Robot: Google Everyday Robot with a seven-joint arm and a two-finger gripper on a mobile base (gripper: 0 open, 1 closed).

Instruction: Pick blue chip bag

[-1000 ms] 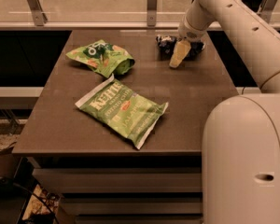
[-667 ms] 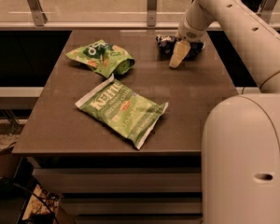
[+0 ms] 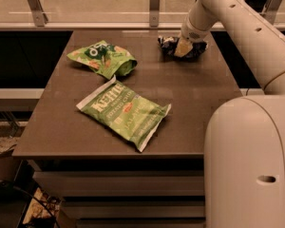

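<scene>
The blue chip bag point(image 3: 166, 43) is a small, dark, crinkled foil bag lying at the far right of the brown table point(image 3: 194, 108). My gripper point(image 3: 183, 47) comes down from the white arm point(image 3: 228, 18) and sits right on the middle of the bag, covering part of it. The bag rests on the table surface and shows on both sides of the gripper.
A large green bag with white lettering point(image 3: 126, 112) lies in the table's middle. A crumpled green bag with orange patches point(image 3: 103, 58) lies at the far left. A railing with glass panels point(image 3: 154, 6) runs behind the table. My white base point(image 3: 251, 165) fills the near right.
The gripper has closed on the blue chip bag. The bags have not moved.
</scene>
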